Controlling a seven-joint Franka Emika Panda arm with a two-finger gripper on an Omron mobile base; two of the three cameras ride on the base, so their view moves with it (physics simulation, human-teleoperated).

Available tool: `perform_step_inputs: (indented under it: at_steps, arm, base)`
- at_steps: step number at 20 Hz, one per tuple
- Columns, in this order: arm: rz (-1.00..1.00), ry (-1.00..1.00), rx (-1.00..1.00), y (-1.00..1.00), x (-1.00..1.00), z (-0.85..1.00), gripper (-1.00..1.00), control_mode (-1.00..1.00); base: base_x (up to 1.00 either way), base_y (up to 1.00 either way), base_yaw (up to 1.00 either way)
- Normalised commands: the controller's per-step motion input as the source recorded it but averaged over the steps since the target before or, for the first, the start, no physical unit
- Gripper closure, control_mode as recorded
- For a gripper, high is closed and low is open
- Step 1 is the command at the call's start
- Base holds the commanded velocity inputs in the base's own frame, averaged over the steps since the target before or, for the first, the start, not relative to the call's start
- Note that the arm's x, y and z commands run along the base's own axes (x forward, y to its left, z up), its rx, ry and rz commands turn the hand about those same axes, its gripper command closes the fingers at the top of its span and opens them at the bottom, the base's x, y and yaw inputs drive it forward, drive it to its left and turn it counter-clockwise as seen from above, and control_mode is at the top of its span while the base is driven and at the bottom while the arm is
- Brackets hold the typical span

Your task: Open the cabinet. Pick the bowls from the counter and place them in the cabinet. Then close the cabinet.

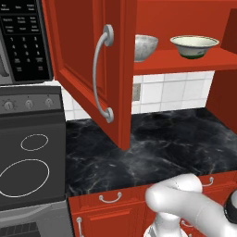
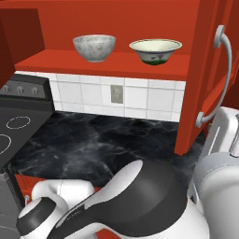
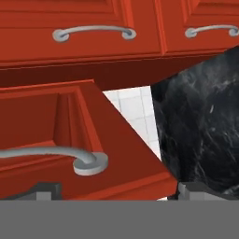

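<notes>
Gripper [image 3: 109, 190] wide open, nothing held. Rigid hinged cabinet door [image 3: 70, 135] directly ahead; best pushed shut near its smooth handle [image 3: 70, 156].

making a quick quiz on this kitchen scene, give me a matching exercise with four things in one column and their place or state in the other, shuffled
Things:
1. grey stone-look bowl
2. cream bowl
3. left cabinet door
4. counter

Place or state:
A. swung open, handle facing out
B. glossy black marble below the cabinet shelf
C. on the cabinet shelf, on the stove side
D. on the cabinet shelf, away from the stove

Pairs: 1-C, 2-D, 3-A, 4-B
</notes>
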Motion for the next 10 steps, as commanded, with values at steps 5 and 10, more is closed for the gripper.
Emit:
perform_step_inputs:
  at_steps: [5,10]
  arm:
    - [0.08,-0.04,0.02,0.25,0.16,-0.02,-1.0,-1.0]
    - [0.04,-0.14,0.01,0.32,0.49,-0.03,-1.0,-1.0]
  base:
    - [0.0,0.0,0.0]
    - [0.0,0.0,0.0]
